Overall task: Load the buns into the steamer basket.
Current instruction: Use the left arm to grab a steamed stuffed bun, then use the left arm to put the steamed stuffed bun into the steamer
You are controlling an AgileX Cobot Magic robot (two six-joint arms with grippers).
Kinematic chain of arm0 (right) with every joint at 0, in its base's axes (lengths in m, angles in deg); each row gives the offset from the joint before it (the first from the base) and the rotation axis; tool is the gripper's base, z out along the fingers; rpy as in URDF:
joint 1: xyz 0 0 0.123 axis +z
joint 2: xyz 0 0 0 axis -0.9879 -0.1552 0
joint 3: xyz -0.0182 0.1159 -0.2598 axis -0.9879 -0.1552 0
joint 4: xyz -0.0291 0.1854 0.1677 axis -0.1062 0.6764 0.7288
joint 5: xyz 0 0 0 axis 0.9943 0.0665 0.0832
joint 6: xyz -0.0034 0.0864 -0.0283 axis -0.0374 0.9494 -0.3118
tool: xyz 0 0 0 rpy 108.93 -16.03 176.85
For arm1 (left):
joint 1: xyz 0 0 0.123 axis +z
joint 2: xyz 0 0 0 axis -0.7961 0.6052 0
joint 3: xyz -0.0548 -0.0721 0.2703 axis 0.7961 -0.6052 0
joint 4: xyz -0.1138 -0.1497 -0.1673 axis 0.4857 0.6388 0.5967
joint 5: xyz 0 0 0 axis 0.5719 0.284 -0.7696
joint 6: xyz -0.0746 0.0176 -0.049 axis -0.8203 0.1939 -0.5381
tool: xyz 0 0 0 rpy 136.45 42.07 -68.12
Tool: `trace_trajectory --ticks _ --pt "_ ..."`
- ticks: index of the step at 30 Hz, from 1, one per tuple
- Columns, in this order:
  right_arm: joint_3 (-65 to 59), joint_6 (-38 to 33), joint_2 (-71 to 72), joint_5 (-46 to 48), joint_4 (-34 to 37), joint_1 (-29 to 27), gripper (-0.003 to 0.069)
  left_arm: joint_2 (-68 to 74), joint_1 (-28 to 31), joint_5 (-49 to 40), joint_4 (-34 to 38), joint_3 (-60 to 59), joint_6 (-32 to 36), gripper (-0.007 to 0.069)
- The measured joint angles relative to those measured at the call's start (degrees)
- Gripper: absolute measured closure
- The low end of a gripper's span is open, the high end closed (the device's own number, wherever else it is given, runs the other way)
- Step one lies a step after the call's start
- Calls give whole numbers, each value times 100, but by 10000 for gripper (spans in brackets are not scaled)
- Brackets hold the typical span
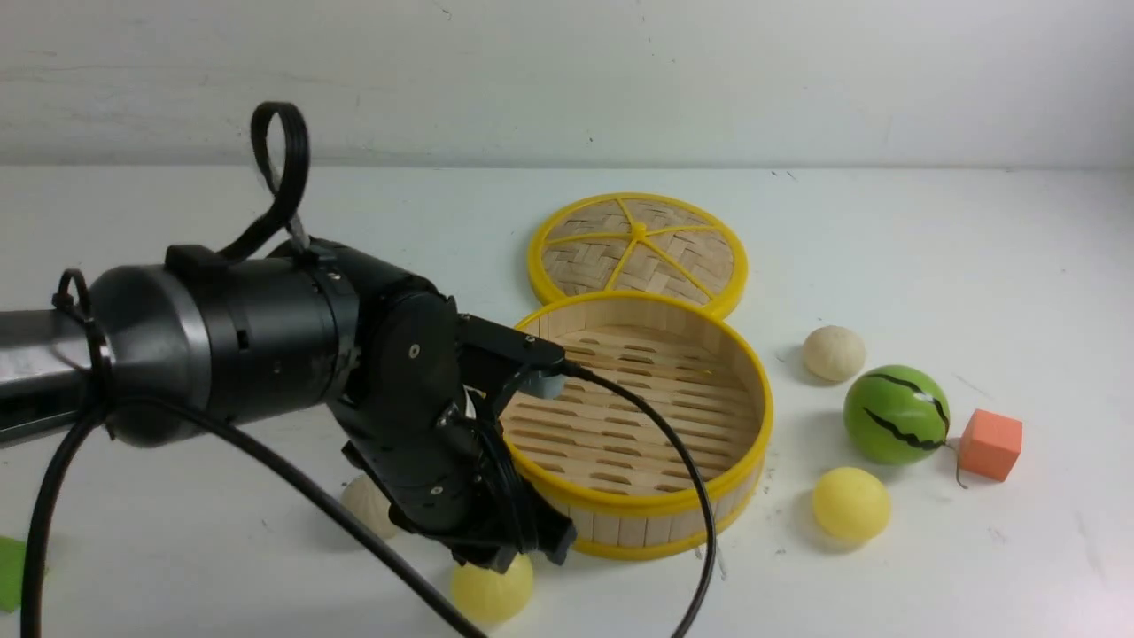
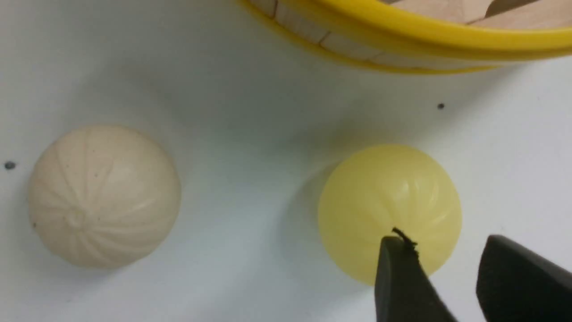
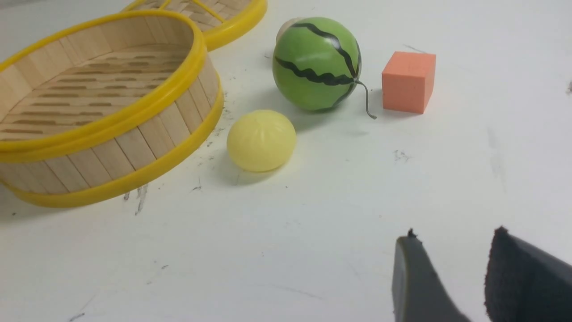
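The empty steamer basket (image 1: 656, 501) sits mid-table. One yellow bun (image 1: 492, 589) lies at its near left, under my left gripper (image 1: 509, 554). An off-white bun (image 1: 370, 505) is partly hidden behind that arm. In the left wrist view my left gripper (image 2: 444, 243) is open and empty, one finger over the yellow bun (image 2: 384, 201), with the off-white bun (image 2: 103, 197) and the basket rim (image 2: 424, 31) nearby. Another off-white bun (image 1: 833, 353) and yellow bun (image 1: 850, 503) lie right of the basket. My right gripper (image 3: 453, 235) is open and empty, short of that yellow bun (image 3: 261, 141).
The woven lid (image 1: 638, 252) lies flat behind the basket, touching it. A green striped watermelon ball (image 1: 897, 415) and an orange cube (image 1: 990, 445) sit to the right of the two right-hand buns. A black cable (image 1: 673, 461) hangs over the basket's front.
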Motion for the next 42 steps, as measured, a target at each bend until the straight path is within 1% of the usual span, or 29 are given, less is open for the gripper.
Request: trace_trajectory --ticks 2,7,16,19,20,21,22,28,29,32,35,38,42 --pt "0 0 0 0 0 0 419 108 0 37 0 0 15 336" --pt "0 0 0 0 0 0 419 337 0 101 0 0 15 339" --pt "0 0 0 0 0 0 419 486 0 487 -131 12 15 427" --pt "0 0 0 0 0 0 419 488 0 389 -138 18 15 558" --pt "0 0 0 0 0 0 419 488 0 378 -145 18 15 568" --pt "0 0 0 0 0 0 419 488 0 276 -175 44 15 624" --pt "0 0 0 0 0 0 419 488 0 121 -203 85 15 636" --pt "0 0 0 0 0 0 419 115 0 -1108 -230 747 52 638" --pt "0 0 0 0 0 0 419 12 -8 -1188 -229 886 90 638" --pt "0 0 0 0 0 0 419 -177 -21 -1263 -155 1495 238 638" --pt "0 0 0 0 0 0 419 -6 -21 -1151 -50 1943 447 638" --pt "0 0 0 0 0 0 419 435 -21 -1060 44 2353 655 638" --pt "0 0 0 0 0 0 419 1382 -21 -937 144 2859 847 638"
